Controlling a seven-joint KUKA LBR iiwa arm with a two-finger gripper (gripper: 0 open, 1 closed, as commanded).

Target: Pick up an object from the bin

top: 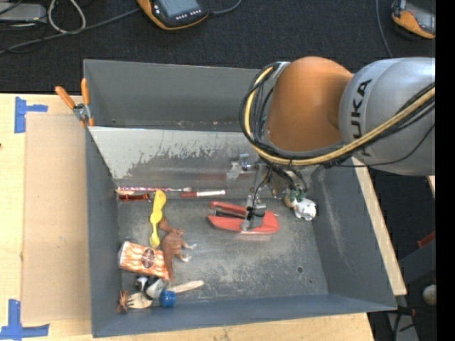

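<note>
Several small things lie in the grey metal bin (234, 265). In the camera view, the one under me is a flat red plastic piece (269, 224), roughly boat-shaped, with a thinner red arm running off toward the bin's left wall. It lies on the floor a little right of the middle, closer to the back wall than to the front rim. My gripper (252, 221) stands upright over its middle to right half, touching it or very nearly. Whether I am released or clenched I cannot tell, because my dark tip merges with the red beneath it.

I judge the piece to be light, stiff and smooth, so it is likely to slip. It sits low on the floor and offers little height to bite on. The best hold looks to be across its narrow width, near where the thin arm meets the body, so that it hangs level.

A small white lump (305, 209) lies just beside it toward the right wall and could get nudged. The yellow banana-shaped toy (156, 216), the brown toy animal (173, 244) and the orange packet (141, 258) lie well apart toward the front-left corner.
</note>
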